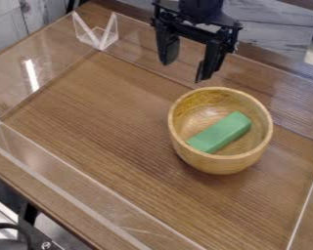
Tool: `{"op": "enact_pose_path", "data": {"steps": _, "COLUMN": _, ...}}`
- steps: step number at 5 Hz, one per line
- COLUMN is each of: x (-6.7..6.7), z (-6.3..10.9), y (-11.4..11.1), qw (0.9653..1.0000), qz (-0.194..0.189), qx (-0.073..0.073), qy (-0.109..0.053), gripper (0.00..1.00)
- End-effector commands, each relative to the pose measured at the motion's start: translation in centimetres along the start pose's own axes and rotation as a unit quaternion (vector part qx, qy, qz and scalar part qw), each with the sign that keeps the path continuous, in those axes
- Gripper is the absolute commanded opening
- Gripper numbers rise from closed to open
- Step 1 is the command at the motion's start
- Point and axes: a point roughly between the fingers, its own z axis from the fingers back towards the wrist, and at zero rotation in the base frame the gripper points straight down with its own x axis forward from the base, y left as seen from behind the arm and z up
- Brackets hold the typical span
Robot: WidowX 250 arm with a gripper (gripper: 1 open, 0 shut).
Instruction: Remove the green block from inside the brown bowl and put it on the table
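The green block [221,133] lies flat and slanted inside the brown bowl [186,143], which sits on the table [94,122] toward the right. My gripper [190,57] hangs above and behind the bowl, pointing down. Its black fingers stand apart, open, with nothing between them. It touches neither the bowl nor the block.
Clear acrylic walls [67,200] run along the table's edges. A clear acrylic bracket [97,31] stands at the back left corner. Bare wood-grain surface stretches left of and in front of the bowl.
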Motion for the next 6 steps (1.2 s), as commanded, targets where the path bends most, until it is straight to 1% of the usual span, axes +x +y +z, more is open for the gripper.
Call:
{"op": "enact_pose_path", "data": {"steps": 1, "x": 0.1, "z": -0.9, "y": -1.4, "qw": 0.9996, "qz": -0.028, "qx": -0.002, "qy": -0.005, "gripper": 1.0}}
{"op": "enact_pose_path", "data": {"steps": 2, "x": 0.0, "z": -3.3, "y": -4.2, "qw": 0.997, "qz": -0.077, "qx": -0.002, "qy": -0.009, "gripper": 1.0}}
{"op": "enact_pose_path", "data": {"steps": 3, "x": 0.0, "z": -5.5, "y": -6.4, "qw": 0.9935, "qz": -0.112, "qx": 0.001, "qy": -0.021, "gripper": 1.0}}
{"op": "enact_pose_path", "data": {"steps": 4, "x": 0.2, "z": -7.0, "y": -6.7, "qw": 0.9927, "qz": -0.117, "qx": 0.001, "qy": -0.03, "gripper": 1.0}}
{"op": "enact_pose_path", "data": {"steps": 6, "x": 0.4, "z": -8.5, "y": -6.3, "qw": 0.9931, "qz": -0.112, "qx": -0.006, "qy": -0.035, "gripper": 1.0}}
